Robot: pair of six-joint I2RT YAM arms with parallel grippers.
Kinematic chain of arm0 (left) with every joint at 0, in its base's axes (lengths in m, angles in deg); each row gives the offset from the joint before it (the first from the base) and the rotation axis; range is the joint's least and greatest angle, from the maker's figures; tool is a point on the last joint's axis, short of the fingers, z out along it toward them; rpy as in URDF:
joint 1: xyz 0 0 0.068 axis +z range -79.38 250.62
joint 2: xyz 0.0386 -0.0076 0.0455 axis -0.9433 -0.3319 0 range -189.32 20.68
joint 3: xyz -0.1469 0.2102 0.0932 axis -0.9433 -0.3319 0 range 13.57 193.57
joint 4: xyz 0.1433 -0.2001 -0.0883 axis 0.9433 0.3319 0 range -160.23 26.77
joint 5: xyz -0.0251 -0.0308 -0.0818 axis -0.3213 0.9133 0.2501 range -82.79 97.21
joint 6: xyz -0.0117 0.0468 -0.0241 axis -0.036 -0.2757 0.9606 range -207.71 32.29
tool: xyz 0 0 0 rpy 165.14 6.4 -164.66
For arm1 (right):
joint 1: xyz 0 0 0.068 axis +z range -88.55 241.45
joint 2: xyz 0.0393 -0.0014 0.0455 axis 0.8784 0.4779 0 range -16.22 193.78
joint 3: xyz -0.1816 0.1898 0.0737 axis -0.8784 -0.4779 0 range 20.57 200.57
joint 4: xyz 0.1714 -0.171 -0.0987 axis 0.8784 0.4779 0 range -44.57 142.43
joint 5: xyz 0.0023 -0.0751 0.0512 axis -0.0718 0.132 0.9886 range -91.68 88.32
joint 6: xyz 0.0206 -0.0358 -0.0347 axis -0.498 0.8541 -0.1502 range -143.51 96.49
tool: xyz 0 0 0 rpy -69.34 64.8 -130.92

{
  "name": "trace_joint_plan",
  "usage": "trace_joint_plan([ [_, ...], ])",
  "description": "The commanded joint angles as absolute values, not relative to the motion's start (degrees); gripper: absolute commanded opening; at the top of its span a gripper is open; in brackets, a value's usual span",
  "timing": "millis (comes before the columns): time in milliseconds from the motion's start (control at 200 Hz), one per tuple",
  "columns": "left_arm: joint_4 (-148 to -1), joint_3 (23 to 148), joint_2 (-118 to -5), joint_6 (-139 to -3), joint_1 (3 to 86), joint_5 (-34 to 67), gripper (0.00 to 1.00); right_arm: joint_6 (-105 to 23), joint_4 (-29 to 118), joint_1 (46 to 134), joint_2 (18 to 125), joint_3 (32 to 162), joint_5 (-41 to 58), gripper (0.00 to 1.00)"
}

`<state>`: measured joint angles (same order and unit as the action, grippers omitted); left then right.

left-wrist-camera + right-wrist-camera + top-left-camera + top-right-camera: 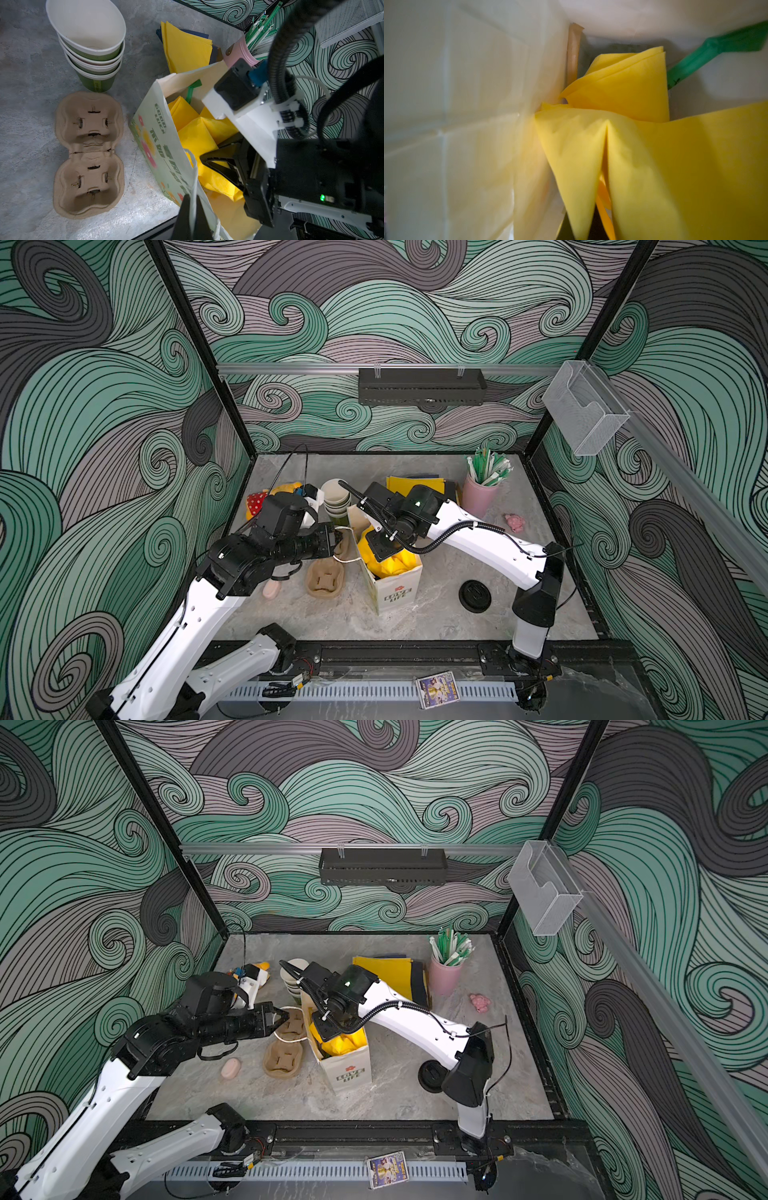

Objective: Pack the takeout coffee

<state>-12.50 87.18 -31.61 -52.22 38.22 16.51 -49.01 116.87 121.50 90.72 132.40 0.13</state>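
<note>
You've got the left pincer (192, 204) clamped on the bag handle (194, 166), the right pincer (205, 161) pinching a yellow napkin (591, 166) inside the bag (158, 133), lidded coffees out of sight, probably straight underneath it.

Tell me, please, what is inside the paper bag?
Folded yellow napkins, a green stick and the right gripper fill the paper bag; they cover its bottom, so nothing below them can be seen.
</note>
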Motion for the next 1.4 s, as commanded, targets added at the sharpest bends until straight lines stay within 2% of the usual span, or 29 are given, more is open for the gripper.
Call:
trace_joint_plan([
  [0, -13.9, 87.2, -31.3, -53.3, 38.6, 17.2, 0.0, -48.1, 119.1, 121.9, 91.4, 135.3, 0.6, 0.13],
  [20, -14.0, 87.2, -31.1, -53.4, 38.6, 17.2, 0.0, -48.1, 119.5, 122.0, 91.4, 136.2, 0.4, 0.16],
  [115, -14.2, 87.3, -31.1, -53.6, 38.7, 17.2, 0.0, -47.7, 122.8, 122.1, 91.0, 142.7, -1.0, 0.41],
  [230, -14.4, 87.3, -31.1, -53.8, 38.7, 17.3, 0.0, -47.2, 126.8, 122.3, 90.2, 150.2, -3.1, 0.51],
  [345, -14.6, 87.4, -31.0, -53.9, 38.7, 17.5, 0.0, -47.2, 128.6, 122.3, 89.2, 153.0, -8.1, 0.51],
  [520, -14.9, 87.2, -31.0, -53.8, 38.7, 17.8, 0.03, -47.4, 128.7, 122.3, 91.4, 152.3, -15.8, 0.43],
  [836, -15.7, 87.7, -31.3, -54.0, 38.7, 17.9, 0.05, -47.1, 128.7, 122.7, 96.3, 146.3, -13.9, 0.35],
  [966, -16.0, 87.9, -31.1, -53.8, 38.7, 17.9, 0.08, -46.7, 128.6, 122.9, 97.2, 148.0, -11.9, 0.36],
  [1066, -16.5, 88.6, -30.7, -53.6, 38.7, 16.4, 0.24, -46.0, 128.8, 122.8, 96.0, 152.6, -12.4, 0.48],
  [1181, -17.2, 91.4, -30.5, -54.2, 38.7, 14.6, 0.48, -44.1, 129.7, 122.8, 93.2, 160.0, -13.4, 0.6],
  [1296, -16.7, 96.5, -30.7, -55.6, 38.7, 10.5, 0.7, -40.4, 129.7, 122.8, 87.2, 162.5, -15.7, 0.65],
  [1331, -16.2, 98.4, -30.7, -56.0, 38.7, 8.0, 0.84, -39.6, 129.7, 122.7, 84.8, 162.0, -18.1, 0.67],
  [1366, -15.8, 100.2, -30.6, -56.3, 38.7, 4.3, 0.91, -39.1, 129.7, 122.5, 82.4, 161.0, -21.6, 0.68],
  [1396, -15.2, 101.5, -30.6, -56.2, 38.7, 0.4, 0.93, -39.2, 129.5, 122.0, 79.5, 159.3, -24.8, 0.7],
])
